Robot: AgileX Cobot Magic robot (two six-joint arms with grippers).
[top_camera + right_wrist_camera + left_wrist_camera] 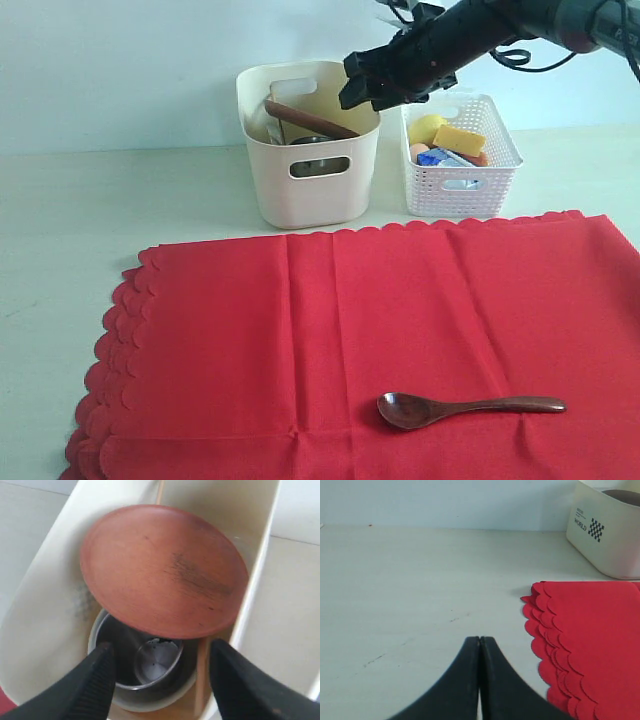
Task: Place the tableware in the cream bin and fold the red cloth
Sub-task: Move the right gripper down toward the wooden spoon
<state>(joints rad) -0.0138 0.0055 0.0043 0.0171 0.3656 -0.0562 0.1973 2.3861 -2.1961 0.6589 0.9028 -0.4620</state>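
Lighting is bright, even and diffuse in all three views; no single source can be traced. The table (100, 220) and wall (120, 70) read pale, close to washed out. The cream bin (310, 190) throws only a faint, soft shadow at its base. The dark wooden spoon (405, 410) carries a small glossy highlight. A thin shadow lines the scalloped edge of the red cloth (595, 630). The left gripper (480, 645) shows as flat black with its surface detail lost. The right gripper (161, 649) is blurred close to the lens. The steel cup (150, 665) sits in dimmer light and gives dull reflections.

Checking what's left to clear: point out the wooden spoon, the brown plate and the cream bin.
wooden spoon (470, 406), exterior view, mid-handle.
brown plate (165, 570), right wrist view, its centre.
cream bin (315, 202), exterior view, front wall.
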